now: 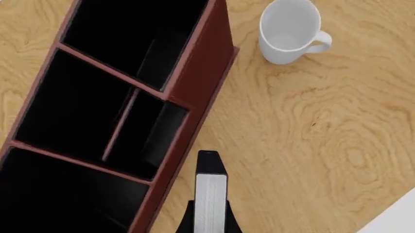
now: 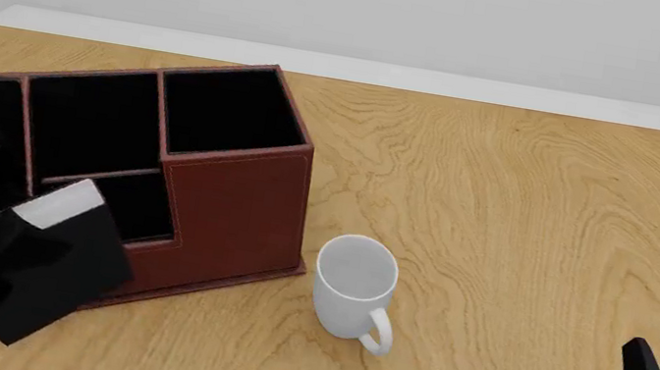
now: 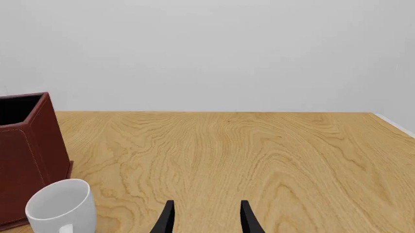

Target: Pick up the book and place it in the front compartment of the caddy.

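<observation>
Left wrist view shows the left pincer (image 1: 211, 221) clamped on the book (image 1: 211, 194), held edge-up just outside the caddy (image 1: 194, 92) wall near the worktop's left edge. Best shift it over the front compartment before lowering. Right pincer (image 3: 206, 218) idles wide.

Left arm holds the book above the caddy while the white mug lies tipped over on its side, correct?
No. The white mug stands upright, opening upward, as the front view shows. The left gripper does hold the book at the caddy.
</observation>
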